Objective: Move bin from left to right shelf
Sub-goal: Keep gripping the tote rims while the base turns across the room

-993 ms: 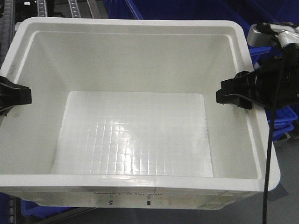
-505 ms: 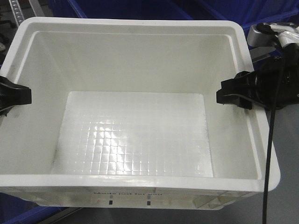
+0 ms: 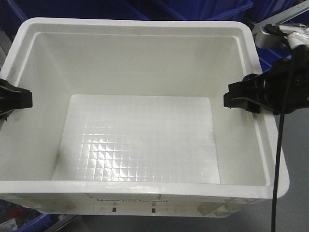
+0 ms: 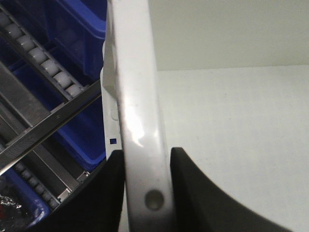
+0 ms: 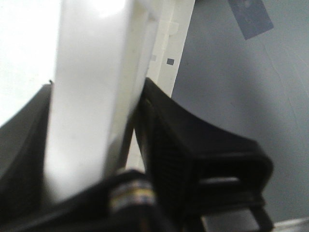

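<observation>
As both reach inward, left end effector (image 4: 146, 169) and right end effector (image 5: 91, 133) pinch bin (image 3: 145, 63).

Dark blue plastic bins (image 3: 203, 8) crowd close behind the large white rectangular plastic tote (image 3: 140, 63); a grey metal roller rail (image 4: 50, 67) hems its left side. Its right side faces bare grey floor (image 5: 231, 72), and its inside lies open from above

Glossy white plastic bin (image 3: 135, 63), gridded floor
</observation>
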